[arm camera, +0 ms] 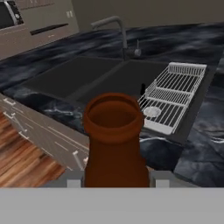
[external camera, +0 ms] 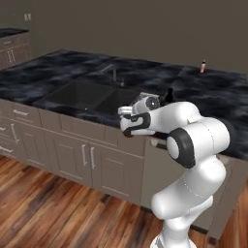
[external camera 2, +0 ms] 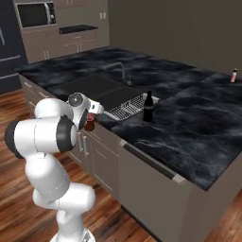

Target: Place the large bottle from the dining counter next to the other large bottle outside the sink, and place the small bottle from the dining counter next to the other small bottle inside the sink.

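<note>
The large bottle (arm camera: pixel 114 131), brown glass with a narrow neck, fills the hand view, and my gripper (arm camera: pixel 116 179) is shut on it. In the right base view its red label (external camera 2: pixel 90 118) shows beside my gripper (external camera 2: pixel 93 113), in front of the counter edge near the sink (external camera 2: pixel 94 87). The other large bottle (external camera 2: pixel 148 106), all black, stands on the counter right of the sink rack. A tiny dark bottle (arm camera: pixel 142 89) sits in the right basin beside the rack. The small pink bottle (external camera: pixel 203 66) stands far back on the dining counter (external camera: pixel 218 80).
A white wire rack (arm camera: pixel 175 94) lies in the sink's right basin over a round drain. The curved faucet (arm camera: pixel 114 27) rises behind the basins. Cabinet fronts with handles (external camera: pixel 87 155) run below the counter, above a wooden floor.
</note>
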You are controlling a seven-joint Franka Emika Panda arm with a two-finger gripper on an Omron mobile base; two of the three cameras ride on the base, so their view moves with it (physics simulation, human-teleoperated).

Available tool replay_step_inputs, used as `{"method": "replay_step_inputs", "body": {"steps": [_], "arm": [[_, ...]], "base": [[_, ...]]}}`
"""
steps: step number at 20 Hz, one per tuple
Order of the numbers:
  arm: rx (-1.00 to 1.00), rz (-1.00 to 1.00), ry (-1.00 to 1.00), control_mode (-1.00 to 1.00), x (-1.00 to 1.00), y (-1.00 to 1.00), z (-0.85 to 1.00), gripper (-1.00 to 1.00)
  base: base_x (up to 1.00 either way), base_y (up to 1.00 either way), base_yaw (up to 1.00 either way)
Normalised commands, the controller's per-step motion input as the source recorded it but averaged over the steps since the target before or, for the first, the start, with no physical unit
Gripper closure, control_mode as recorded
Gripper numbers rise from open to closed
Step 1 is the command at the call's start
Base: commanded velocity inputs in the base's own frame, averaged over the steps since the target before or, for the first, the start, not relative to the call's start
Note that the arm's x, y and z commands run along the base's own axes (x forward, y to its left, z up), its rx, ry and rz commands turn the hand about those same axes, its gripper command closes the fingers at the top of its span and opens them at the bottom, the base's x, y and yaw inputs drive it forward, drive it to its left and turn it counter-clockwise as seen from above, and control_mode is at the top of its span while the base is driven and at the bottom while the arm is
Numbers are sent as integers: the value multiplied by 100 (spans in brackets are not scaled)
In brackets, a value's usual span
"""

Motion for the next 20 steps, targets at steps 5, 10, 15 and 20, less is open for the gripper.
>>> {"method": "replay_step_inputs", "body": {"steps": [5,10,15,20], "arm": [[0,0,0,100,0,0,0,100],[0,0,0,100,0,0,0,100],[0,0,0,100,0,0,0,100],[0,0,0,100,0,0,0,100]], "base": [[5,40,-32],[0,16,-26],[0,10,-28],[12,25,-25]]}}
